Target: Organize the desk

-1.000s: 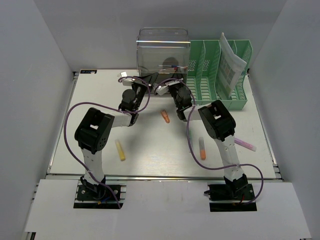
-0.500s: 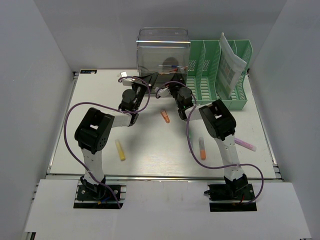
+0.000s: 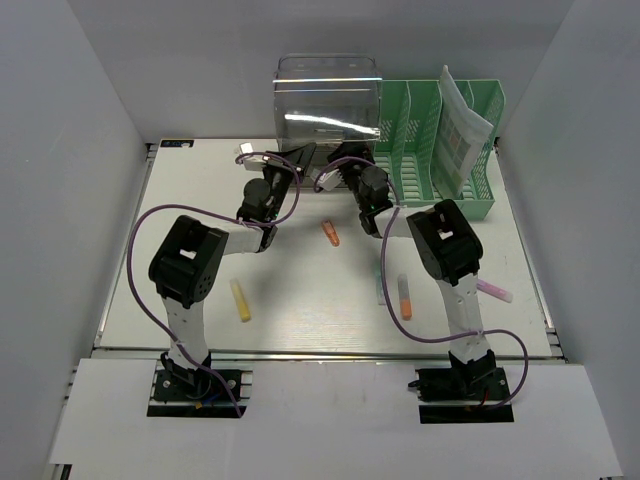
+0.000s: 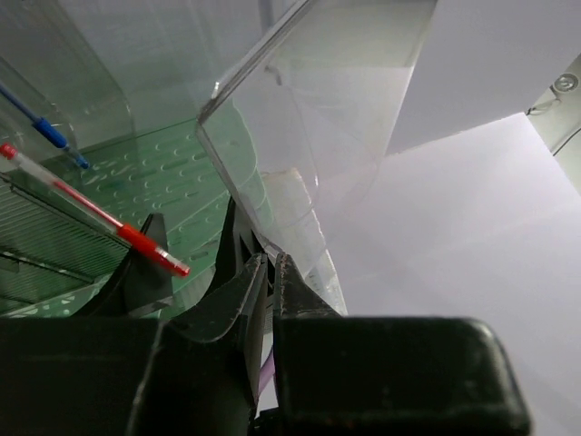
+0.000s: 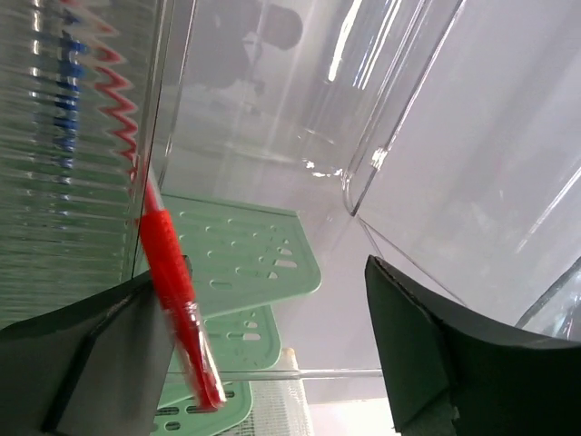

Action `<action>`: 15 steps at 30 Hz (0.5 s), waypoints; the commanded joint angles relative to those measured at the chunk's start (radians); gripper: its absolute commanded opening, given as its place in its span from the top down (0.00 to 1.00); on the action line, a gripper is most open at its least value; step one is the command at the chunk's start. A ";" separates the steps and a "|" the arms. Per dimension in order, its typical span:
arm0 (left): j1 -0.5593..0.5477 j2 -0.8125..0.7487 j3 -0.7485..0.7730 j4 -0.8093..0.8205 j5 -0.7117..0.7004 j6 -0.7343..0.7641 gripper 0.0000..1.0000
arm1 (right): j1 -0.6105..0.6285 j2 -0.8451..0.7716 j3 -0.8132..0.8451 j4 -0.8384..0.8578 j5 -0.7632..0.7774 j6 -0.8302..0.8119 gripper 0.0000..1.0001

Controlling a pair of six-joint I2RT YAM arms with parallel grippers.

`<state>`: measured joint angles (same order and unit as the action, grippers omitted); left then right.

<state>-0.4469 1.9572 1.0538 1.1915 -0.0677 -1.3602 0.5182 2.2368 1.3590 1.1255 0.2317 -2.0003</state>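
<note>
The off-white desk (image 3: 195, 215) carries a clear plastic drawer unit (image 3: 327, 100) at the back. Its clear lid is raised open. My left gripper (image 3: 297, 160) (image 4: 270, 263) is shut on the edge of that lid (image 4: 300, 154). Under the lid my right gripper (image 3: 347, 162) (image 5: 263, 291) stands open. A red pen (image 5: 174, 286) (image 4: 104, 222) leans loose against its left finger, and nothing sits between the jaws. A blue pen (image 4: 47, 129) lies farther inside the unit.
A green slotted file rack (image 3: 440, 160) holding a printed sheet (image 3: 460, 130) stands right of the drawer unit. Loose pens lie on the desk: orange (image 3: 331, 233), yellow (image 3: 240, 299), another orange (image 3: 404, 296), pink (image 3: 493, 291). Grey walls enclose three sides.
My right gripper has opened, and its wrist has shifted slightly up. The left gripper has kept its hold.
</note>
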 commanded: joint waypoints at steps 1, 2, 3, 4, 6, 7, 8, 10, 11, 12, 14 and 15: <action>0.011 -0.055 0.021 0.017 -0.006 0.000 1.00 | -0.014 -0.028 -0.015 0.003 -0.006 -0.078 0.16; 0.011 -0.055 0.023 0.016 -0.007 0.001 1.00 | -0.009 -0.032 -0.020 -0.001 -0.006 -0.077 0.16; 0.011 -0.057 0.025 0.014 -0.007 0.001 1.00 | -0.007 -0.035 -0.034 0.002 -0.009 -0.071 0.16; 0.011 -0.058 0.025 0.014 -0.007 0.001 1.00 | -0.009 -0.045 -0.040 0.002 -0.012 -0.055 0.16; 0.011 -0.058 0.025 0.013 -0.007 0.001 1.00 | -0.004 -0.055 -0.064 -0.006 -0.018 -0.046 0.18; 0.011 -0.058 0.026 0.013 -0.007 0.001 1.00 | -0.004 -0.063 -0.073 -0.004 -0.025 -0.042 0.20; 0.011 -0.057 0.025 0.013 -0.007 0.001 1.00 | -0.006 -0.068 -0.093 0.000 -0.026 -0.026 0.24; 0.011 -0.057 0.028 0.016 -0.007 0.001 1.00 | -0.006 -0.077 -0.112 0.029 -0.035 -0.015 0.26; 0.011 -0.055 0.029 0.013 -0.007 0.001 1.00 | -0.004 -0.080 -0.123 0.048 -0.038 0.000 0.29; 0.011 -0.054 0.032 0.011 -0.006 0.001 1.00 | -0.004 -0.086 -0.144 0.063 -0.045 0.011 0.30; 0.011 -0.055 0.038 0.008 -0.006 0.000 1.00 | -0.004 -0.097 -0.173 0.101 -0.055 0.043 0.33; 0.011 -0.054 0.040 0.010 -0.006 0.003 1.00 | -0.004 -0.109 -0.188 0.114 -0.061 0.052 0.33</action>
<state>-0.4412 1.9560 1.0538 1.1732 -0.0681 -1.3613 0.5175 2.1811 1.2087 1.1679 0.1959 -1.9907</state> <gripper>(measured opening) 0.194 0.674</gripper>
